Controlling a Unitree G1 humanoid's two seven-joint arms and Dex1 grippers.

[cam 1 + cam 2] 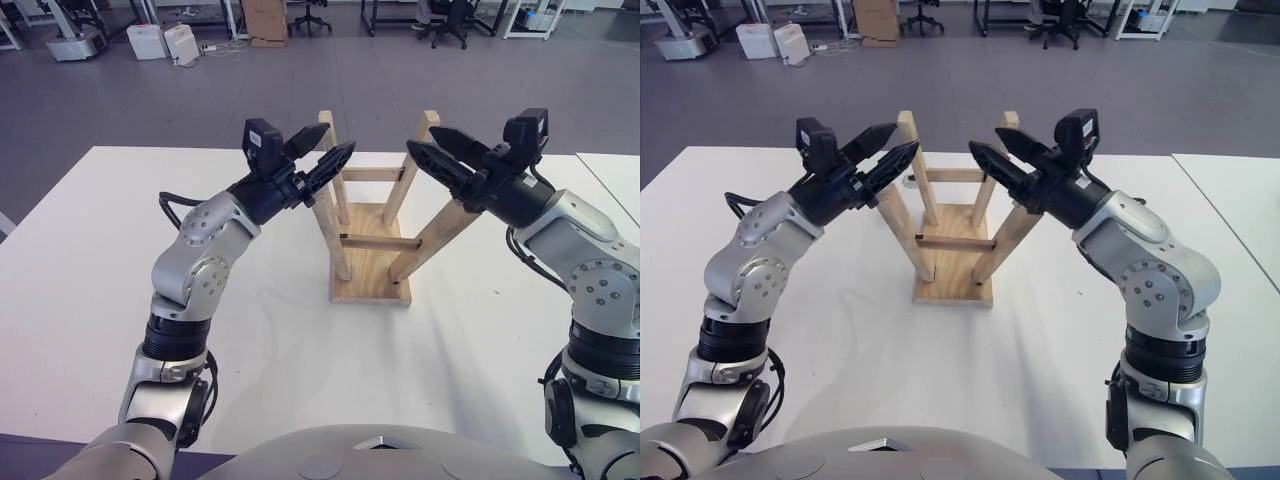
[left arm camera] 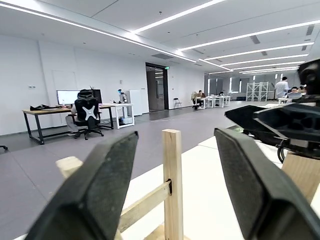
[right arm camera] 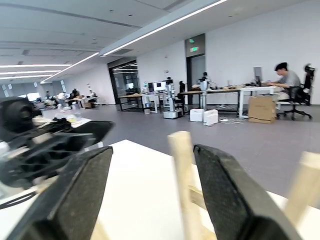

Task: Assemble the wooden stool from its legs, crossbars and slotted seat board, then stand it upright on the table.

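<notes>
Near stool legs [image 1: 430, 240] partly behind fingers [image 1: 330, 163]

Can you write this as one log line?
stool: upside down on table | left gripper: open, beside stool | right gripper: open, beside stool

Open-plan lab-office: desks [image 2: 47, 111] with monitors [image 2: 65, 96], swivel chairs [image 2: 88, 112], ceiling strip lights [image 2: 170, 18], grey floor [image 2: 30, 170].

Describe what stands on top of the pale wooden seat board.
Four wooden legs rise from the seat board, joined by crossbars. Its face against the white table is hidden.
</notes>
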